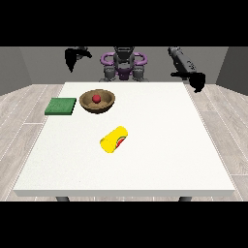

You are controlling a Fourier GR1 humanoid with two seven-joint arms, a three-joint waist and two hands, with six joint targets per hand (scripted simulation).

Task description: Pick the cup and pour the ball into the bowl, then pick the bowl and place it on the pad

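A yellow cup (114, 139) lies on its side near the middle of the white table (160, 145), its mouth turned toward the camera. A brown wooden bowl (98, 101) stands at the back left with a red ball (97, 99) inside it. Just left of the bowl lies a flat green pad (61, 106) at the table's left edge. The hand at the view's left (73, 57) hangs raised above the table's back left corner, holding nothing. The hand at the view's right (197, 80) hovers at the back right corner, away from every object.
The robot's torso (123, 65) stands behind the table's far edge. Wooden floor surrounds the table on both sides.
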